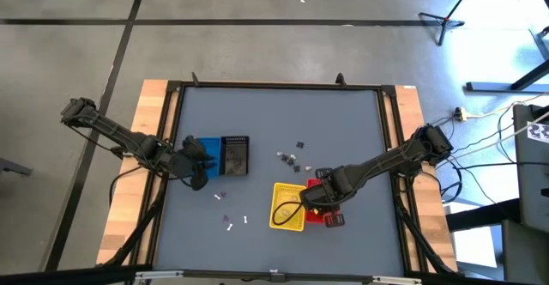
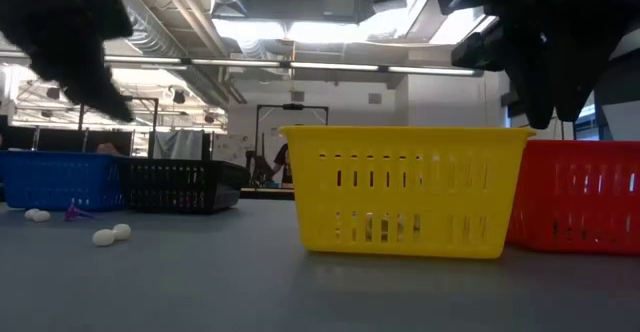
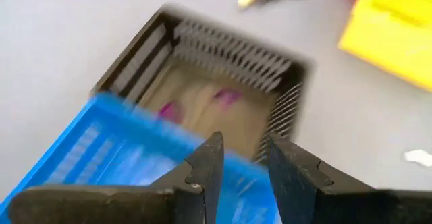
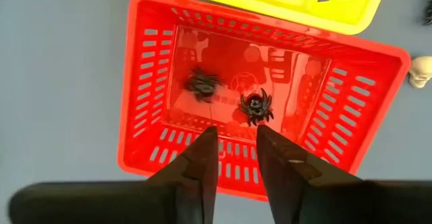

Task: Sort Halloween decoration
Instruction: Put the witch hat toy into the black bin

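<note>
My right gripper (image 4: pixel 236 143) hangs open above the red basket (image 1: pixel 333 215), fingers pointing down with nothing between them. Two black spider trinkets lie in that basket, one blurred (image 4: pixel 202 84) and one sharp (image 4: pixel 256 106). My left gripper (image 3: pixel 241 153) is open with nothing between its fingers, tilted over the blue basket (image 3: pixel 101 156) and the black basket (image 3: pixel 209 69), which holds purplish pieces (image 3: pixel 227 97). Loose trinkets rest on the table: a group at mid-table (image 1: pixel 292 158), others near the front left (image 1: pixel 236 221), and white ones (image 2: pixel 110 235) in the low view.
The yellow basket (image 1: pixel 289 205) stands right against the red one, on its left side. The blue basket (image 1: pixel 206 154) and black basket (image 1: pixel 235 154) stand side by side at the table's left. A white trinket (image 4: pixel 421 70) lies on the table beside the red basket.
</note>
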Robot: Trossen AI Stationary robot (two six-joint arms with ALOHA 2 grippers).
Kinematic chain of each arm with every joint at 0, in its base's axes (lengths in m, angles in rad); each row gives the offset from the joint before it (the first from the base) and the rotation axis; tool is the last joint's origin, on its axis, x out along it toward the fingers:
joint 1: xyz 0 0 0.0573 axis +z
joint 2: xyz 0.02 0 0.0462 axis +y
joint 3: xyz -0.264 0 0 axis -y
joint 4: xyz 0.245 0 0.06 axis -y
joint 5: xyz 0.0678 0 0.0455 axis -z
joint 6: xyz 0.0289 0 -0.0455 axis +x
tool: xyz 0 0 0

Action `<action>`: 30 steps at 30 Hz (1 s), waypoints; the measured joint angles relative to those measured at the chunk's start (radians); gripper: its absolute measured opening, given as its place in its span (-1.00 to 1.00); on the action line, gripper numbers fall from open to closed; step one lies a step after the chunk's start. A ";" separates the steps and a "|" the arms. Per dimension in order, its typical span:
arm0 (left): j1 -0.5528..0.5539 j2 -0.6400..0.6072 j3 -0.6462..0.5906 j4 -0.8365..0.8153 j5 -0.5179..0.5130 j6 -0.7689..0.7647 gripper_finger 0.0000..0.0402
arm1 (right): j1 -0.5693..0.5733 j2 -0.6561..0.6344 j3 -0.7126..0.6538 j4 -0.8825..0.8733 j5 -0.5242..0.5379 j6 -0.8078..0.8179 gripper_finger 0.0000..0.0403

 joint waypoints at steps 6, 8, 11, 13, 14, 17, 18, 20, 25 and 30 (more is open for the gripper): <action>-0.005 0.010 0.000 0.271 0.125 0.194 -0.48 | 0.000 0.000 0.000 0.000 0.000 0.000 -0.44; -0.019 0.024 0.000 0.346 0.159 0.241 -0.48 | 0.000 0.000 0.000 0.000 0.000 0.000 -0.44; -0.050 0.073 0.001 0.456 0.198 0.311 -0.48 | 0.000 0.000 0.000 0.000 0.001 0.000 -0.44; -0.076 0.116 0.001 0.525 0.217 0.346 -0.48 | 0.000 0.000 0.000 0.001 0.002 0.000 -0.44; -0.088 0.141 0.001 0.558 0.230 0.362 -0.48 | 0.000 0.000 0.000 0.003 0.002 0.000 -0.44; -0.131 0.219 0.001 0.640 0.268 0.392 -0.48 | 0.000 0.000 0.000 0.007 0.002 0.000 -0.44; -0.145 0.245 0.001 0.666 0.278 0.394 -0.48 | 0.000 0.000 0.000 0.006 0.002 0.000 -0.44; -0.175 0.299 0.001 0.710 0.286 0.393 -0.48 | 0.000 0.000 0.000 0.007 0.002 0.000 -0.44; -0.243 0.419 0.001 0.786 0.284 0.393 -0.48 | 0.000 0.000 0.000 0.008 0.002 0.000 -0.44; -0.299 0.514 0.001 0.810 0.283 0.392 -0.48 | 0.000 0.000 0.000 0.022 0.002 0.000 -0.44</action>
